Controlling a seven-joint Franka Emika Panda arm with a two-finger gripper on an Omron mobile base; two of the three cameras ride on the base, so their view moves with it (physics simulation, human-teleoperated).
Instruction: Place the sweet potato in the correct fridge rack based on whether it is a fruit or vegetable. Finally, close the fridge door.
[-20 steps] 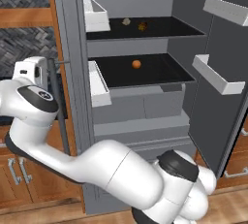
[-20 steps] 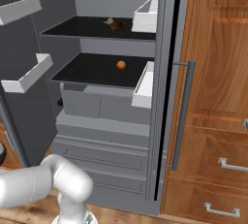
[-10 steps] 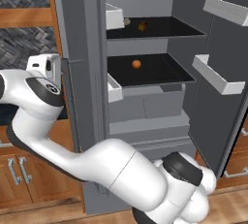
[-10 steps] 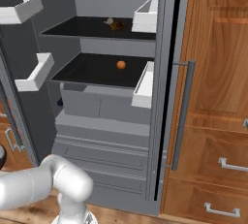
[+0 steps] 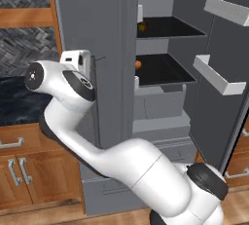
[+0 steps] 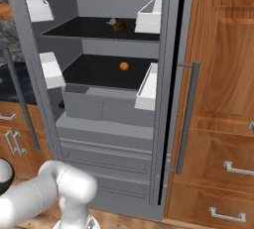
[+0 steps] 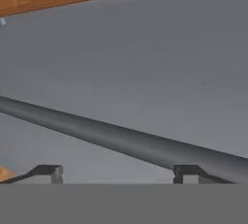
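The gripper [image 7: 117, 173] has its two tips set wide apart and empty, close against the outer face of the left fridge door [image 7: 145, 63], whose bar handle [image 7: 121, 140] runs slantwise just above and between them. That door [image 5: 95, 34] stands part-swung across the fridge front with the hand pressed to it, and the right door [image 5: 214, 92] is still wide open. Inside, the sweet potato [image 6: 118, 25] lies on the upper shelf [image 6: 74, 28], and an orange ball [image 6: 124, 66] sits on the shelf below [image 6: 94, 72].
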